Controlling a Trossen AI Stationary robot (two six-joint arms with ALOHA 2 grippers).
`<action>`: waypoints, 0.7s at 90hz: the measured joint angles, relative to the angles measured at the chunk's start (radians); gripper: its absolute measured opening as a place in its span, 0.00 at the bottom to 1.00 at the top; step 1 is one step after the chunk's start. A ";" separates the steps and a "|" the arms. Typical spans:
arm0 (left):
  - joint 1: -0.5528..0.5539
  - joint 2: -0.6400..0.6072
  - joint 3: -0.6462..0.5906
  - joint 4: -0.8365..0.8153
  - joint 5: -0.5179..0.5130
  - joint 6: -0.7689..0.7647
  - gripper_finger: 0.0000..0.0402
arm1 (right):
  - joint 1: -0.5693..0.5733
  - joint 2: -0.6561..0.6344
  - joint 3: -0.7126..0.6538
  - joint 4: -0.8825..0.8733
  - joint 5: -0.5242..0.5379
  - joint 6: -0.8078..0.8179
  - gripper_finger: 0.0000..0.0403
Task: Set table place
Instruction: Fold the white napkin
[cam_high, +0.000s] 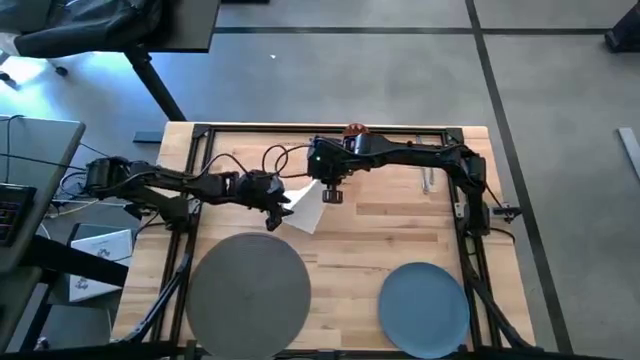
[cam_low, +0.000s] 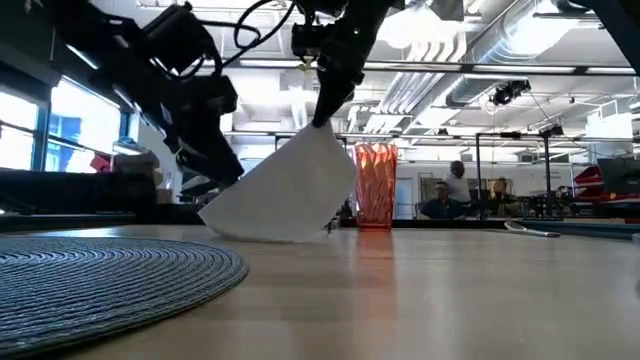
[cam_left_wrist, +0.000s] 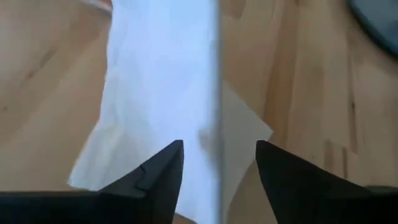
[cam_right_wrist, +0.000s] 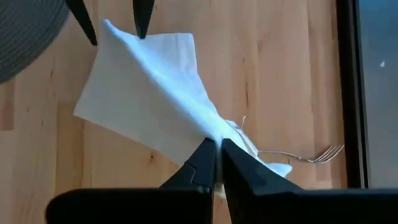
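1. From above, the napkin (cam_high: 305, 203) sits mid-table (cam_high: 400, 225) between both grippers, above the placemat (cam_high: 245, 293) and plate (cam_high: 424, 303)
2. At table level it hangs limp, one corner raised, the tumbler (cam_low: 375, 186) behind
3. The left gripper (cam_left_wrist: 217, 177) gapes open around a fold
4. The right gripper (cam_right_wrist: 216, 163) is pinched on a corner, a fork (cam_right_wrist: 305, 155) beyond; soft cloth, I'd grip the edges

No readable text, labels, brands, nos. or signs showed in any view. Nothing legible on the table (cam_high: 400, 225), napkin (cam_low: 290, 190), tumbler (cam_low: 375, 185), placemat (cam_high: 245, 290) or plate (cam_high: 425, 305). Arms carried no legible markings either. Room bkgd in the low view was too indistinct to read anything.
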 joint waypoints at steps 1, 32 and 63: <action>-0.002 0.007 -0.001 0.005 0.000 -0.005 0.46 | 0.000 0.000 0.000 0.000 0.000 0.001 0.00; -0.035 0.089 0.009 -0.014 -0.011 -0.075 0.05 | 0.001 0.000 0.000 -0.028 -0.024 0.008 0.00; 0.001 -0.133 0.285 -0.783 -0.315 0.126 0.00 | -0.013 0.000 0.000 0.163 -0.046 -0.048 0.00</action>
